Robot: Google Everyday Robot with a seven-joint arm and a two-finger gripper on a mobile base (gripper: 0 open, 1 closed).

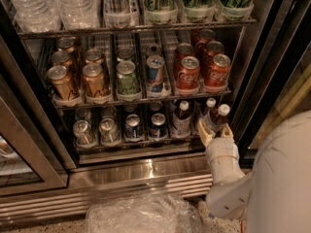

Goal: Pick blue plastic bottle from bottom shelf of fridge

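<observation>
The blue plastic bottle (216, 119), with a white cap and brown neck, stands tilted at the right end of the bottom shelf (141, 147) of the fridge (146, 173). My gripper (216, 132) reaches in from the lower right. Its pale fingers (204, 136) sit on either side of the bottle's lower body, closed on it. Two similar bottles stand close by: one right behind it (209, 106) and one a lane to the left (181, 119).
Silver cans (82, 131) and blue cans (157, 125) fill the left lanes of the bottom shelf. The rack above holds gold, green and red cans (216, 72). A glass door (22, 166) stands open at right. A clear plastic bag (141, 215) lies on the floor. My white arm shell (279, 178) fills the lower right.
</observation>
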